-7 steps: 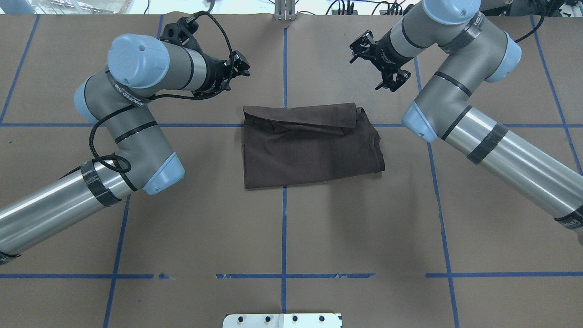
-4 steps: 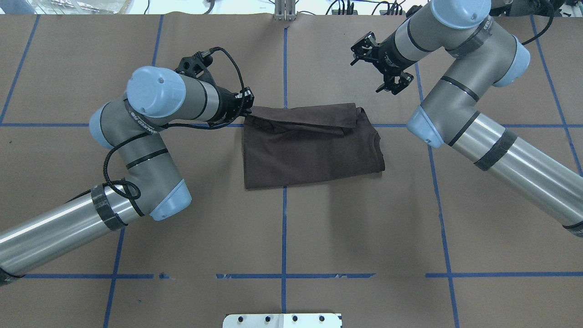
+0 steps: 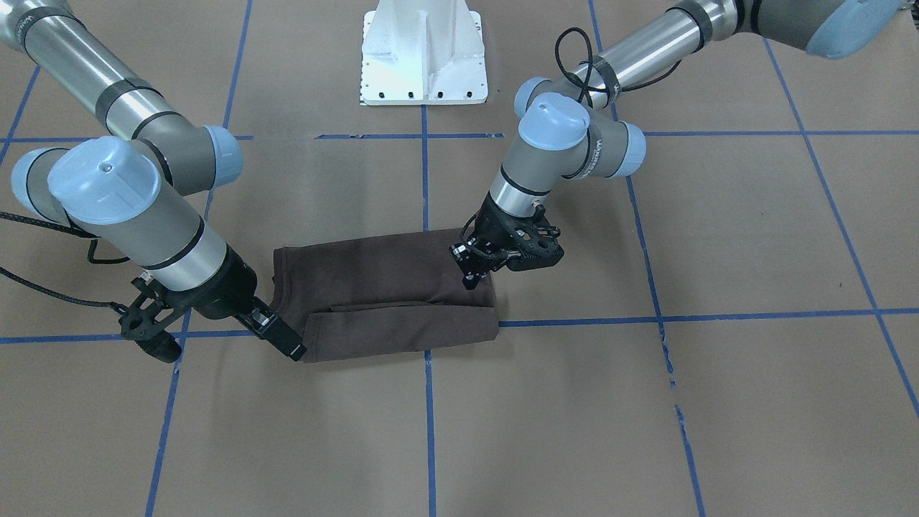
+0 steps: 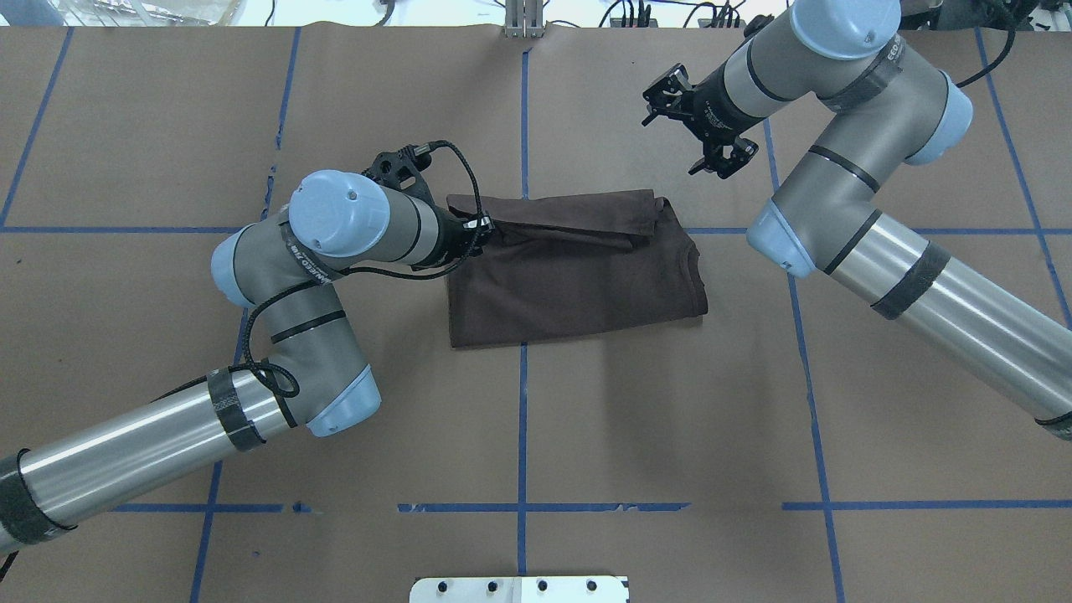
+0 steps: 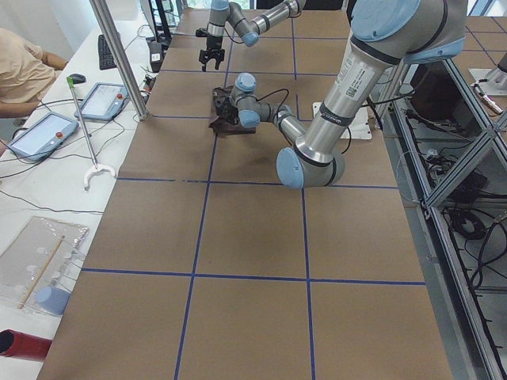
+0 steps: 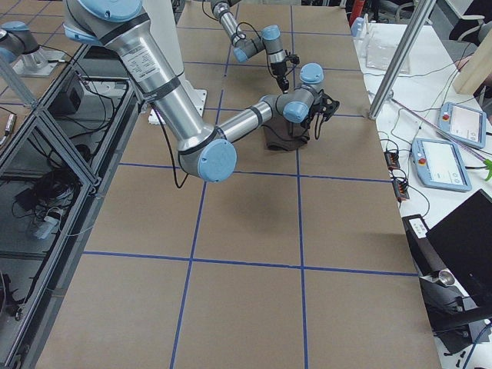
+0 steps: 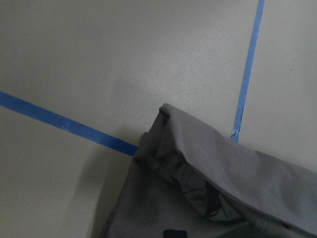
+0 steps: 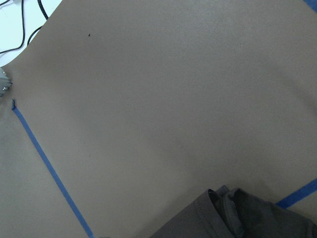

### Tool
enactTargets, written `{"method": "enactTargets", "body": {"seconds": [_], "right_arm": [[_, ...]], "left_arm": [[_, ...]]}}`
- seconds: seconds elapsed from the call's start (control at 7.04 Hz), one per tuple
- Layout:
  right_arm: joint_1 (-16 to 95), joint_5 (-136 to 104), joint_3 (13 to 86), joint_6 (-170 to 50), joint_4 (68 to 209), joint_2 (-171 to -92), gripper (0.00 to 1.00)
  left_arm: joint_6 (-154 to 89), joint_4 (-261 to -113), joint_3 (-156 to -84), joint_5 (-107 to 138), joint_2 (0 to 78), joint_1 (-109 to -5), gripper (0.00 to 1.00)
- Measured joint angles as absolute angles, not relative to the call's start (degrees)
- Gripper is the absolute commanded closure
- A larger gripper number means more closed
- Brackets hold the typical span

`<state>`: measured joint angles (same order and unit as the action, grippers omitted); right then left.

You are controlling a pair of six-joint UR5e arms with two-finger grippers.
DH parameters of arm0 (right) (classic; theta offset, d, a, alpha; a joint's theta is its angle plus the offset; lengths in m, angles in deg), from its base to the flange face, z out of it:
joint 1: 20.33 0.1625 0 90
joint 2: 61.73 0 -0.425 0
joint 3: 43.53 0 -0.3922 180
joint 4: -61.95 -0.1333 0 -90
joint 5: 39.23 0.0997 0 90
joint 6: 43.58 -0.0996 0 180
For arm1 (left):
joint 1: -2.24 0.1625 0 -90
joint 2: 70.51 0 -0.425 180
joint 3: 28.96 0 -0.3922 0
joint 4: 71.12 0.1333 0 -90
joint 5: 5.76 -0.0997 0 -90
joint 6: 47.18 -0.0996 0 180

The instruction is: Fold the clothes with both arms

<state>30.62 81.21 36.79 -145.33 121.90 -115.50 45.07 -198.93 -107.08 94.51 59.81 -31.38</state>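
Brown shirt (image 4: 578, 268) is lying folded into a rectangle in the middle of the table (image 4: 670, 419). Left gripper (image 3: 472, 278) is hanging low on one far corner and right gripper (image 4: 722, 159) is hovering apart beyond the other. Left one's shut and right one's open, but the left one's hold isn't showing clearly. Both should probably be pinching every layer at matching corners before lifting together.

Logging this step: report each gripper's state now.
Left gripper: down on the T-shirt near a corner; whether it grips cannot be told.
Right gripper: clear of the T-shirt, holding nothing; open.
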Motion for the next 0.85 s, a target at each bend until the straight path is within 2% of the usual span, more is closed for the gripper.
{"method": "enactTargets", "body": {"seconds": [0.14, 0.57, 0.85], "right_arm": [[30.3, 81.2, 37.2, -145.3, 121.9, -115.8, 0.04], [29.8, 81.0, 38.0, -145.4, 121.8, -117.1, 0.02], [29.0, 80.9, 39.9, -146.0, 121.9, -117.9, 0.01]], "left_arm": [[43.2, -200.0, -103.5, 93.5, 62.4, -32.5, 1.0], [38.1, -209.9, -83.5, 92.7, 73.0, -39.9, 1.0], [36.1, -212.5, -79.5, 92.9, 75.2, -43.1, 1.0]]}}
